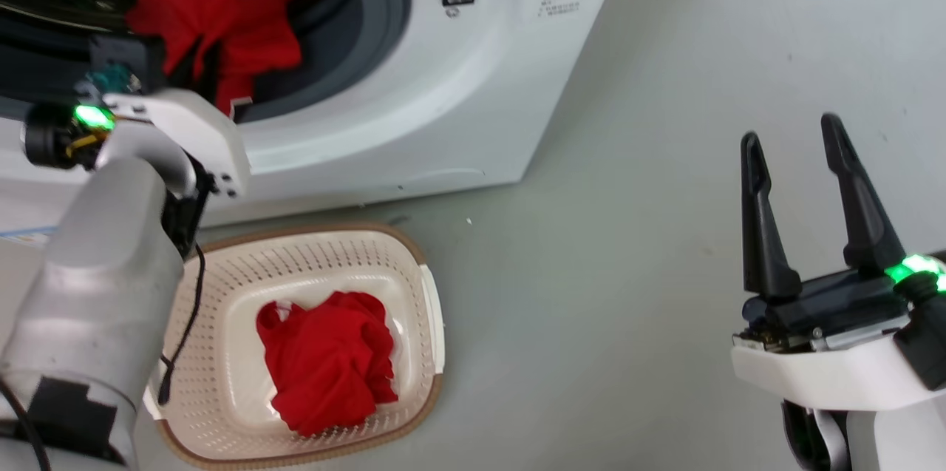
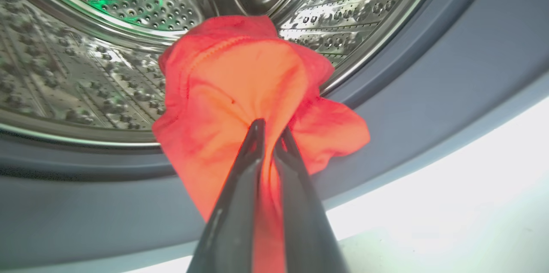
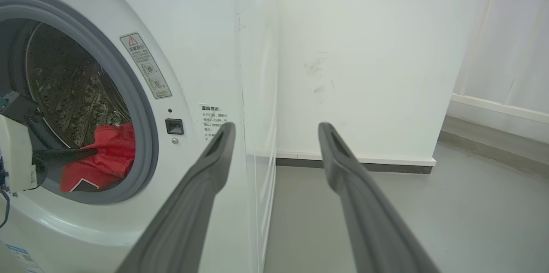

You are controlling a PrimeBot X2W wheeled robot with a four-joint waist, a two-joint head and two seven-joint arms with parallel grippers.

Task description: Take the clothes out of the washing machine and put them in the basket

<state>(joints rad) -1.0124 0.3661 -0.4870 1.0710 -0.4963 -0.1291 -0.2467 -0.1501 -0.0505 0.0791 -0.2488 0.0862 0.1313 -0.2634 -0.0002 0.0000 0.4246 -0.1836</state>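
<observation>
The white washing machine (image 1: pixel 473 79) stands at the top of the head view with its porthole open. Red clothes (image 1: pixel 222 20) hang at the porthole's mouth. My left gripper (image 2: pixel 270 129) is shut on this red garment (image 2: pixel 240 93), held at the grey rim before the steel drum (image 2: pixel 85 71). From the right wrist the same garment (image 3: pixel 107 157) and the left gripper's fingers (image 3: pixel 64 155) show in the porthole. Another red garment (image 1: pixel 329 360) lies in the cream basket (image 1: pixel 222 427) on the floor below the machine. My right gripper (image 1: pixel 794 131) hovers open and empty over the floor at the right.
Grey floor (image 1: pixel 628 271) spreads to the right of the basket and machine. A white wall (image 3: pixel 364 71) rises beside the machine, with a dark baseboard along its foot. A black cable (image 1: pixel 185 323) hangs from my left forearm over the basket's left rim.
</observation>
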